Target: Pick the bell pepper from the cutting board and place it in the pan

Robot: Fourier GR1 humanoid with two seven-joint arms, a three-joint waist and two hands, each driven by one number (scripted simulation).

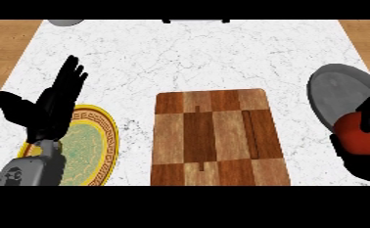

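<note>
A red bell pepper (356, 133) shows at the right edge, held by my right hand (353, 161), whose dark fingers curl round its lower side. It sits just at the near rim of the grey pan (338, 92), which lies at the right edge of the counter. The wooden cutting board (218, 139) lies in the middle, bare. My left hand (52, 105) rests open at the left, fingers up, over a plate.
A green plate with a yellow patterned rim (98, 144) sits at the left under my left forearm. A grey round object (65, 22) and a dark-edged item (195, 20) show at the counter's far edge. White marble counter (195, 60) surrounds the board.
</note>
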